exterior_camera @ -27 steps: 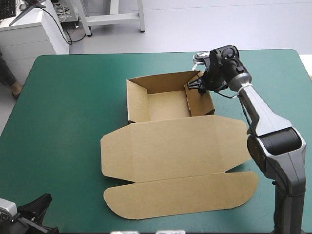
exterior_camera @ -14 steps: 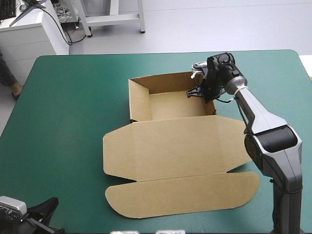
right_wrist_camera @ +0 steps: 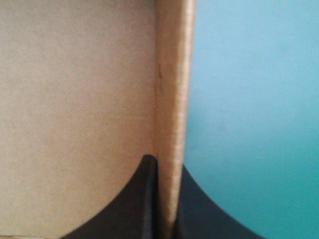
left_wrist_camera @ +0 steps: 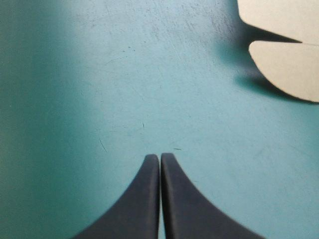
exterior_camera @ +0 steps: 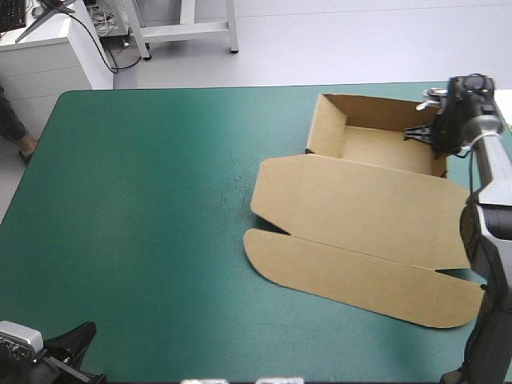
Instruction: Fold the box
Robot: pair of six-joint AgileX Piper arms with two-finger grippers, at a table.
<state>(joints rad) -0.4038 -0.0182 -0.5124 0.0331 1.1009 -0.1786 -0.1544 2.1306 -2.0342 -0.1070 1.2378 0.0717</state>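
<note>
brown board fills the far right part of the table: the box (exterior_camera: 360, 212) stands as an open tray with its walls raised near the far edge. its lid lies flat on the teal-green cover (exterior_camera: 144, 200), and the long rounded flap reaches toward the near side. the whole sheet sits at a slant to the table's edges, its right end close to the right edge. the right arm rises from the near right corner and stretches forward along that edge, with the wrist bent inward over the tray's right-hand wall. the right gripper (exterior_camera: 428, 132) pinches that wall. in the right wrist view its black fingers are all but closed, with the wall's thin edge (right_wrist_camera: 172, 99) standing straight up between them. the tray's brown inside lies to one side of the wall and bare cover to the other. the left arm is drawn back at the near left corner, where only the left gripper (exterior_camera: 74, 336) shows, well apart from the box. in the left wrist view its fingers press together in one pointed arch, holding nothing, above bare cover. a rounded corner of the lid's flap (left_wrist_camera: 284, 64) lies ahead of it and off to one side.
</note>
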